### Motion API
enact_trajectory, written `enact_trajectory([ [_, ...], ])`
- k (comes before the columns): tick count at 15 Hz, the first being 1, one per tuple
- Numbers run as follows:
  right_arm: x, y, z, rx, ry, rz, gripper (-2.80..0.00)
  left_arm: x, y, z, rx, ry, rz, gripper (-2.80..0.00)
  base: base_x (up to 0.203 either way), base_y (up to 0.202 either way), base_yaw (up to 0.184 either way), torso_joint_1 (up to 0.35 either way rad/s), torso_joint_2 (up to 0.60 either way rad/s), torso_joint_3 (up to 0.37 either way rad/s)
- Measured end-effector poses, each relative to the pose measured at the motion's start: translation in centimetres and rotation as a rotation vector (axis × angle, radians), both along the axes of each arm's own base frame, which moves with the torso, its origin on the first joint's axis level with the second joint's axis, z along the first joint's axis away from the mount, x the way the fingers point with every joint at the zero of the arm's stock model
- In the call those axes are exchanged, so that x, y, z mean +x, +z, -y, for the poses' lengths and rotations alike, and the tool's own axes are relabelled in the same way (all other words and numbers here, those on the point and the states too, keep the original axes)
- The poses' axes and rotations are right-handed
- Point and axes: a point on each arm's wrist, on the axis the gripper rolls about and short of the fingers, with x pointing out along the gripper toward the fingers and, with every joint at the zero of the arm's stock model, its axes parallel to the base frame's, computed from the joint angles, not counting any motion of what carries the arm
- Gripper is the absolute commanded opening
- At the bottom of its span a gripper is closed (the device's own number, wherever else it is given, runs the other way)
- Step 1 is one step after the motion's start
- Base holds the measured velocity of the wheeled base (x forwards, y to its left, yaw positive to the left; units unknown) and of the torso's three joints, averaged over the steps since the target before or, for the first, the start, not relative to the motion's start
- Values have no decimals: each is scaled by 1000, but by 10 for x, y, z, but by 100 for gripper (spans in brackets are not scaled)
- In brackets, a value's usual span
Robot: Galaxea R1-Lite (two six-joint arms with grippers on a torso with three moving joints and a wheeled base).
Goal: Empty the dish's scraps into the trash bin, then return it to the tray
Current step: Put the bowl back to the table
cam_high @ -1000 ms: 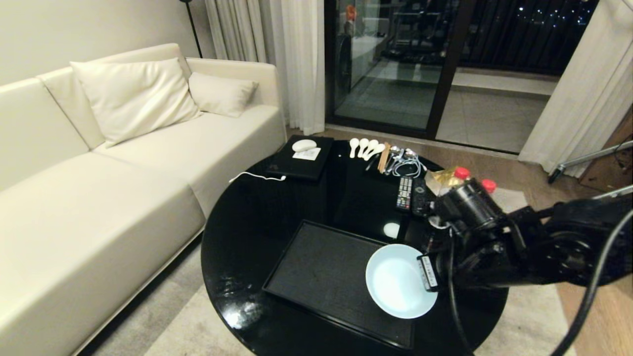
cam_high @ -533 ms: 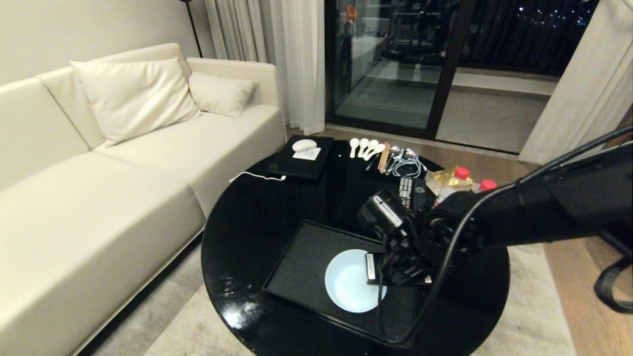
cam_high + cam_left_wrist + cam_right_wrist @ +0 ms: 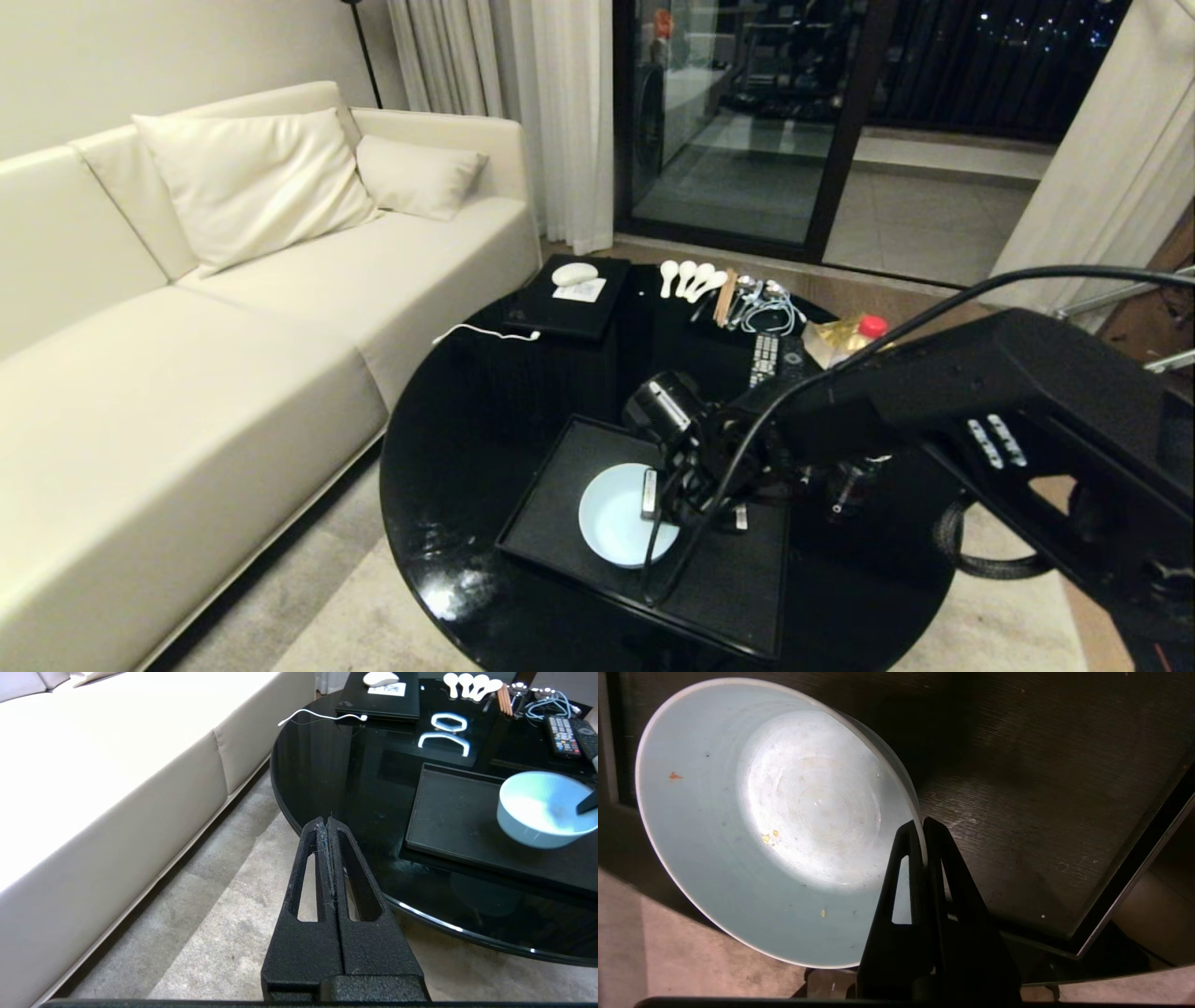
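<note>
The right hand (image 3: 651,495) is clamped on the rim of the dish (image 3: 616,518), one finger inside the bowl and one outside, seen plainly in the right wrist view where the fingers (image 3: 920,858) pinch the thin wall of the dish (image 3: 738,812). The dish is over the tray (image 3: 579,467), near the tray's front edge and toward its middle; from the left wrist view it looks low over the mat, but contact cannot be judged. Inside it only a few tiny orange and yellow specks of the scraps (image 3: 769,836) cling to the glaze.

The tray lies on the round black surface (image 3: 467,420), its front corner close to the surface's near edge. The tray's left part is bare, and a wide glossy band lies between the tray and a black slab (image 3: 569,303) carrying a white oval. Spoons (image 3: 686,277) and a remote (image 3: 764,359) sit along the far edge, well apart from the dish. A sofa (image 3: 187,308) runs close along the surface's left side.

The left hand (image 3: 329,833), fingers pressed together, hangs off the surface's near edge above the rug (image 3: 224,933).
</note>
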Motion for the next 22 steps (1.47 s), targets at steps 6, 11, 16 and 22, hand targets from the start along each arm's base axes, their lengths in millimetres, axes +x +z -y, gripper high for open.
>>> enact_trajectory([
  [6, 20, -22, 15, -17, -75, -25, 0, 0, 0, 0, 0, 0, 0, -280, 0, 0, 0, 0, 0, 0],
  [11, 37, -33, 30, -12, -127, -21, 0, 0, 0, 0, 0, 0, 0, -280, 0, 0, 0, 0, 0, 0],
  [16, 40, -32, 34, -31, -148, -7, 0, 0, 0, 0, 0, 0, 0, -280, 0, 0, 0, 0, 0, 0],
  [22, 35, 44, 44, 27, -103, 180, 0, 0, 0, 0, 0, 0, 0, -280, 0, 0, 0, 0, 0, 0],
])
